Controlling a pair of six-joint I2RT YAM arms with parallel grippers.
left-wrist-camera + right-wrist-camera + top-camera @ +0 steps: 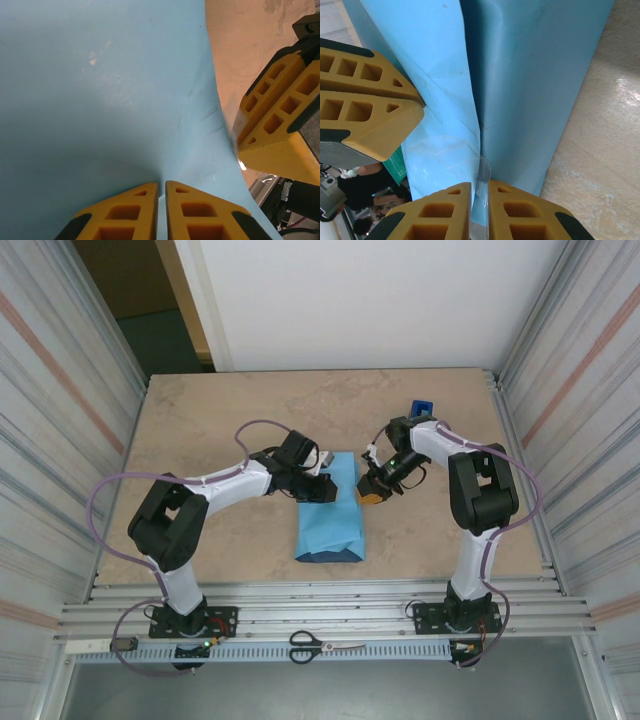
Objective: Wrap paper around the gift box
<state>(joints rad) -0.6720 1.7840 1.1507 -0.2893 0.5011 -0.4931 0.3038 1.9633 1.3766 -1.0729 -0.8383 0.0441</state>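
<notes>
Tabletop (200,410): paper (330,525), seemingly, under left tool (161,185).

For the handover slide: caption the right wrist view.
Left gripper rests on the light-blue paper; right gripper straddles its seam.

This is a robotics lab test cell, not a home or shop. Two robot arms (200,502) are bolted to aluminium rails (320,602) at the near edge of a bare beige surface (200,430). Ribbed metal panels (55,390) wall in both sides (like a booth). Purple cables (100,502) loop loose from the arms, scissors (325,646) lie on the front rail, and a plain white wall (380,300) closes the back.
</notes>
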